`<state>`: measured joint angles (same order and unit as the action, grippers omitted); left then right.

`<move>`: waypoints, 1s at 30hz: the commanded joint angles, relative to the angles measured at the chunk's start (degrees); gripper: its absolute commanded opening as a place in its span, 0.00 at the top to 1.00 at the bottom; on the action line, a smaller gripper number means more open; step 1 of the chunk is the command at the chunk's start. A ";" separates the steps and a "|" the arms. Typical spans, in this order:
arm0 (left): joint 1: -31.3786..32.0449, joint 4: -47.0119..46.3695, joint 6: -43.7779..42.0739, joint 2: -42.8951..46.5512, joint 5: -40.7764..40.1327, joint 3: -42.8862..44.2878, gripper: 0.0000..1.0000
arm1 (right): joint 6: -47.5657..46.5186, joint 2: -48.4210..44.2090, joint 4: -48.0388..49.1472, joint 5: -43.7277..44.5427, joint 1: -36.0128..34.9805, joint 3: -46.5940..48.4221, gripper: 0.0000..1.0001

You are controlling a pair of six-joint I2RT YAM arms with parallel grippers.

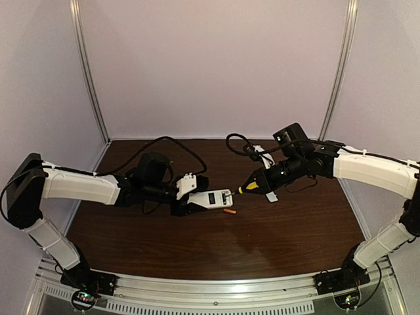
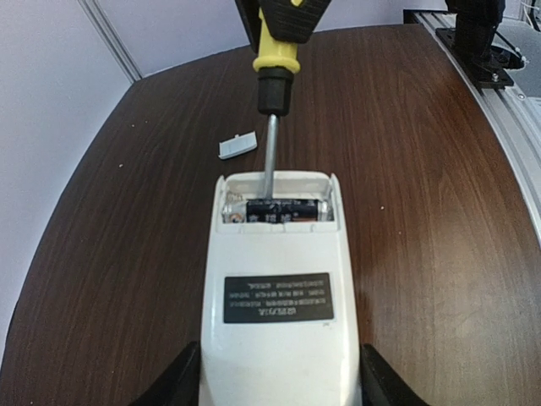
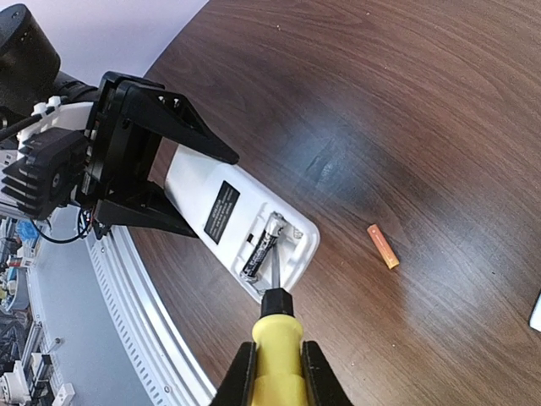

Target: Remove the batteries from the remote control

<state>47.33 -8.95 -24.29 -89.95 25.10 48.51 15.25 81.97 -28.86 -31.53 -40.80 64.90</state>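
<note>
The left pincer [image 2: 279, 385] grips the remote control [image 2: 279, 254], the right pincer [image 3: 276, 372] clamps a screwdriver [image 3: 275, 331] whose tip meets the dark battery [image 2: 283, 209], and an orange battery [image 3: 382, 246] lies on the surface [image 3: 380, 110].

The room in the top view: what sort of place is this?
Probably a robotics lab test booth: plain pale walls on metal posts, a table with a metal rail at its near edge, and two robot arms bolted there, working on a remote.

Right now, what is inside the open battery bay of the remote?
One dark battery lies across the bay of the remote, with the screwdriver tip at its edge. The shaft covers the contact point, so I cannot tell whether the tip is under it.
</note>
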 commanded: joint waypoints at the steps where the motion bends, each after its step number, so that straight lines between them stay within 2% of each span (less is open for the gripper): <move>1: 0.47 -6.22 1.25 -0.11 6.47 2.19 1.00 | -3.29 -1.56 0.26 2.43 0.01 -2.40 1.00; 7: 0.39 -4.93 1.77 -0.56 9.04 2.87 1.00 | -4.62 -3.30 1.20 3.11 -0.01 -4.34 1.00; 15: 0.38 -4.32 1.65 -0.84 8.64 3.27 1.00 | -3.64 -2.81 -0.70 4.67 0.01 -3.96 1.00; 22: 0.39 -6.07 0.57 0.08 2.62 2.54 1.00 | -0.34 -1.61 -4.17 4.41 0.01 -2.34 1.00; 30: 0.39 -8.26 -0.13 1.26 -1.38 1.55 1.00 | 6.66 0.98 -6.68 -0.23 0.19 -0.90 1.00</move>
<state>47.68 -9.19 -23.42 -91.05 25.36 49.25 17.50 80.40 -29.67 -31.38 -40.77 63.05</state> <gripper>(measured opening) 0.557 0.169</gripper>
